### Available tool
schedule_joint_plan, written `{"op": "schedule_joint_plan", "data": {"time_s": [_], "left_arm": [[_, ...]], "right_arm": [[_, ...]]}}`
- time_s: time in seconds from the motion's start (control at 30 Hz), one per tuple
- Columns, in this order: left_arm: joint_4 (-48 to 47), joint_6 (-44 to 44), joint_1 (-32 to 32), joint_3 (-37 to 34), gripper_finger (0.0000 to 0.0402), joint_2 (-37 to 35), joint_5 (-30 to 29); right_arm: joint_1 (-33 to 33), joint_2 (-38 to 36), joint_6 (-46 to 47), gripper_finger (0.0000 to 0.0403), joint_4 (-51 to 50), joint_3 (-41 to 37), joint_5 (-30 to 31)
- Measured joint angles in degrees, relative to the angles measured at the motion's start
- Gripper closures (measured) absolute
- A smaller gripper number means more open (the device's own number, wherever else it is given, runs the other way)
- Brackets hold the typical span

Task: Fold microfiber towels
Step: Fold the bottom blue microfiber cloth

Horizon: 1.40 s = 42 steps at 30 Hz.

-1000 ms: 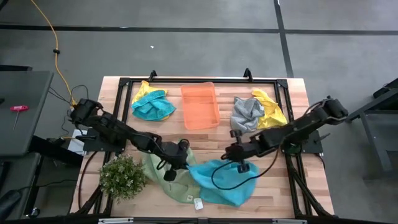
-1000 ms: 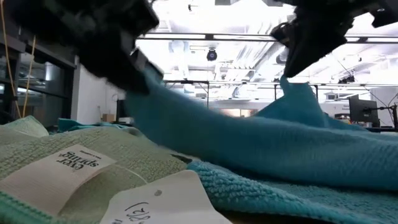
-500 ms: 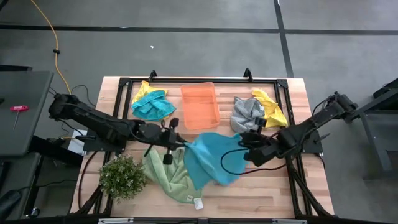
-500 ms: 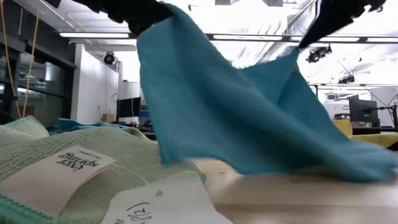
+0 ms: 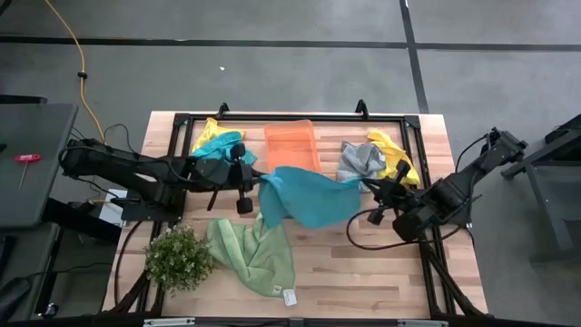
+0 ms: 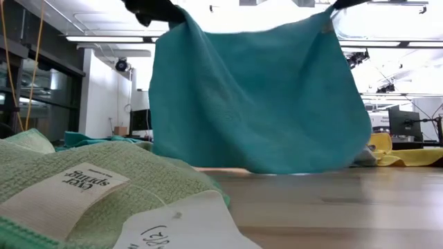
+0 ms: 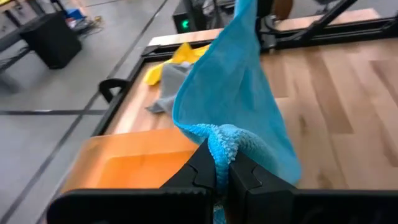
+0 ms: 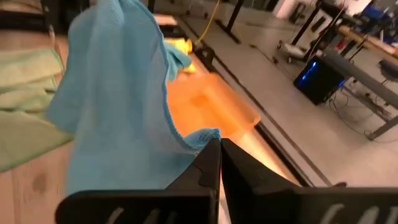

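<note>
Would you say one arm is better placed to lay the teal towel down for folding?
Neither alone: left gripper and right gripper each pinch one top corner of the teal towel, hanging spread above the table.

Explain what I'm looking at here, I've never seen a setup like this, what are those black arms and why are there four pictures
It is a robot with two dark jointed arms at a wooden table. One picture looks straight down from above, one looks level across the tabletop, and two come from cameras on the arms' wrists.

Each arm ends in a two-finger clamp. The left end effector and the right end effector are each shut on a corner of the teal towel, stretching it in the air between them; in the low picture it hangs clear of the wood.

On the table lie a light green towel, an orange bin, a small green plant, a teal and yellow pile and a grey and yellow pile.
</note>
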Motion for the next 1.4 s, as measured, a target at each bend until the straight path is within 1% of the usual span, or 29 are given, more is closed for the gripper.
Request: {"op": "schedule_joint_plan", "data": {"time_s": [0.13,0.23,0.4,0.53,0.67,0.8,0.9,1.03,1.2,1.27,1.4], "left_arm": [[-5.87,-0.18,-0.03,3.73,0.0398,0.00,-1.40],[-10.57,-1.37,-0.40,5.49,0.0395,0.00,-1.43],[-17.34,-3.83,-1.19,6.05,0.0394,0.00,-1.86],[-19.91,-5.13,-1.97,6.05,0.0385,0.00,-5.61],[-20.06,-5.16,-2.07,6.05,0.0366,0.00,-6.51],[-21.65,-7.10,-2.05,6.03,0.0338,0.48,-6.28],[-24.18,-9.40,-2.10,5.98,0.0313,1.72,-6.13],[-25.06,-11.18,-2.10,5.14,0.0285,4.95,-5.80],[-21.90,-11.17,-2.11,3.28,0.0264,11.75,-4.29],[-16.62,-10.69,-2.11,1.99,0.0259,14.81,-2.33],[-4.59,-6.86,-2.12,-0.13,0.0253,22.38,1.56]], "right_arm": [[2.23,-1.74,-1.63,0.0403,0.76,0.20,2.27],[3.41,-2.01,-2.16,0.0403,0.22,1.88,3.23],[3.95,-1.92,-5.71,0.0403,0.13,5.26,3.80],[3.95,-1.90,-6.22,0.0403,-1.29,6.99,3.79],[3.95,-1.90,-6.20,0.0403,-1.90,7.41,3.46],[3.95,-1.90,-5.79,0.0403,-2.34,7.41,1.13],[3.95,-1.90,-5.78,0.0403,-2.36,7.41,0.32],[3.95,-1.84,-4.38,0.0403,-2.87,7.41,-1.58],[3.93,-0.58,1.97,0.0403,-8.17,7.41,-4.80],[3.93,0.36,4.61,0.0403,-10.46,7.41,-6.40],[3.89,2.40,7.50,0.0403,-12.71,7.41,-8.77]]}}
